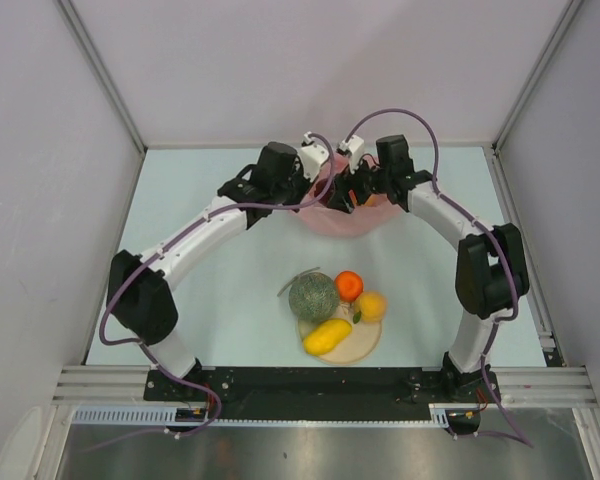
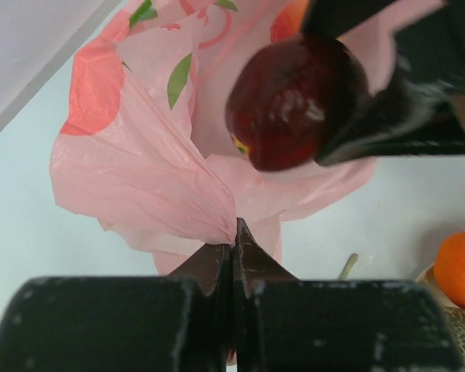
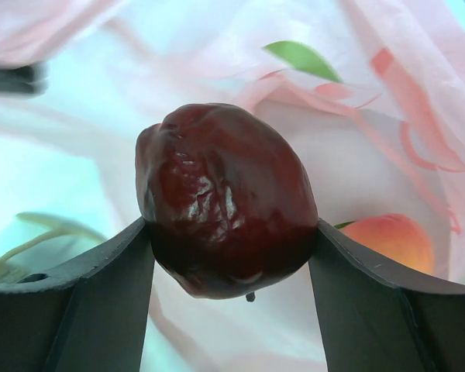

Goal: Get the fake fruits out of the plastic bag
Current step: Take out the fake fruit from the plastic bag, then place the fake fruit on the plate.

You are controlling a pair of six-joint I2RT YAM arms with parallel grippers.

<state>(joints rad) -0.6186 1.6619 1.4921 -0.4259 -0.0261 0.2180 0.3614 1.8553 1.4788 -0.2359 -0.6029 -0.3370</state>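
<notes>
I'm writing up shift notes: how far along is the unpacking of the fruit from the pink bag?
Done: melon, orange, yellow-orange round fruit and yellow oblong fruit sit at the plate. In hand: the right gripper holds the dark red fruit while the left gripper pinches the plastic bag. Left: a peach shows inside the bag.

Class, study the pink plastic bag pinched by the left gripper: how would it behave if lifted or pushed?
Probably floppy: the bag creases into soft folds where the left gripper pinches it. Likely light, since the film is thin enough to let light through, so a push might crumple or slide it. The peach inside may weigh it down slightly.
</notes>
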